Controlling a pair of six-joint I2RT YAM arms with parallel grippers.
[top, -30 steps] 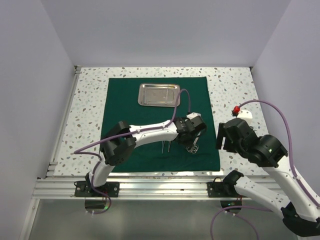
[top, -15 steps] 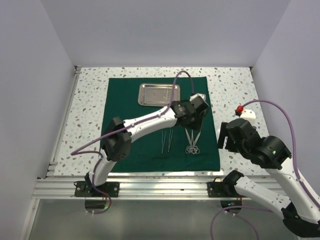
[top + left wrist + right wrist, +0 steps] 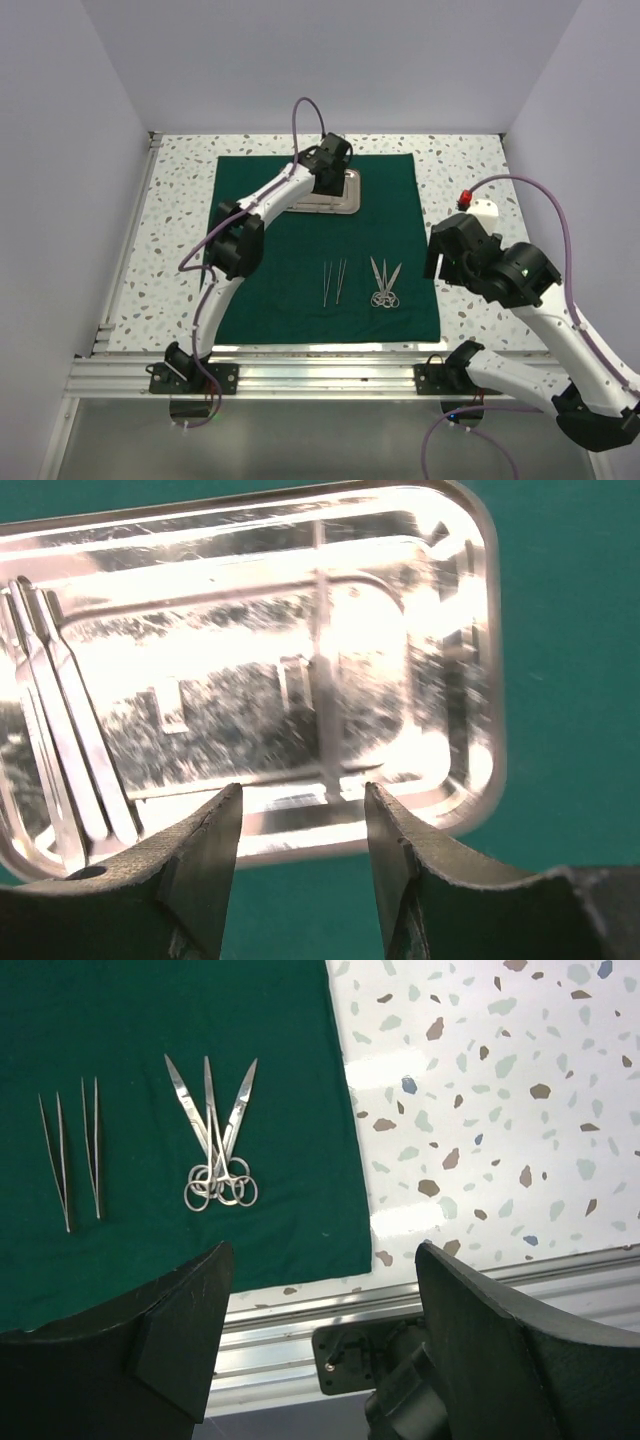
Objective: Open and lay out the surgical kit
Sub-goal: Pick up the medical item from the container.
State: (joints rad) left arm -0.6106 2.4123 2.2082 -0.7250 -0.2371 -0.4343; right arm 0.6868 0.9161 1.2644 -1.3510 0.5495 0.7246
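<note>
Left gripper (image 3: 300,798), fingers spread over the steel tray (image 3: 493,720), probably wants to line up on the slim instruments (image 3: 62,710) before pinching, while right gripper (image 3: 322,1258) hangs spread too.

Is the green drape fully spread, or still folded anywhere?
Spread: the green drape lies flat as one rectangle in the top view, no folded flap visible.

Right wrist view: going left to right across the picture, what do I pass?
Lying on the green cloth: left tweezers → second tweezers → bunched ring-handled instruments → then, past the cloth's right edge, the speckled table.
</note>
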